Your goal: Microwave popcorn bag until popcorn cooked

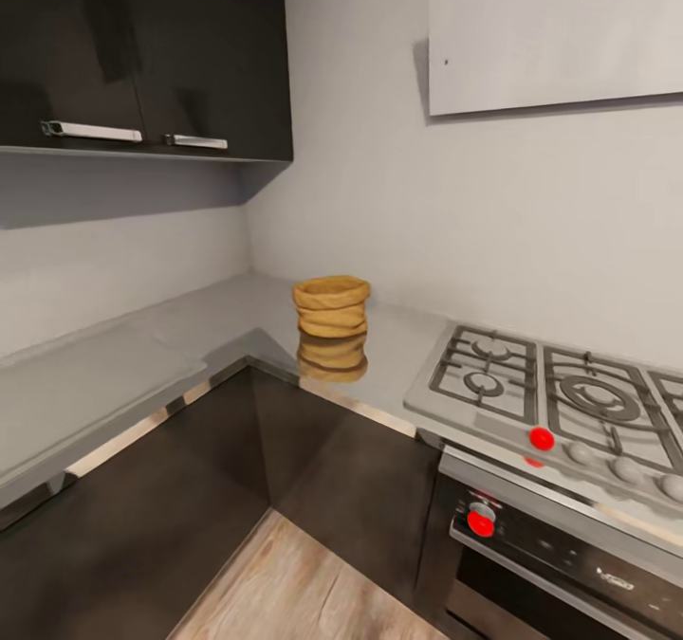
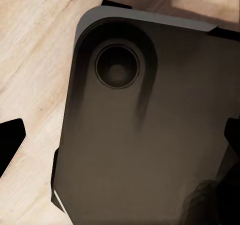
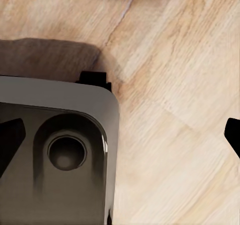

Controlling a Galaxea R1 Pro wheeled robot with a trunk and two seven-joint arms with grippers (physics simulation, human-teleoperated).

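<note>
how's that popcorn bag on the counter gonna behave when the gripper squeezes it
The popcorn bag has wrinkled paper sides and a rolled rim, so it will probably crumple under a squeeze rather than stay stiff. It looks squat and stands upright on its base, so tipping seems unlikely. The countertop is glossy enough to mirror it, so a push may slide it.

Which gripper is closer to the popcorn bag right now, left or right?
Cannot tell. The popcorn bag stands on the countertop in the head view, no arm beside it. Both wrist cameras look down at the robot base and wood floor, well below the counter.
</note>
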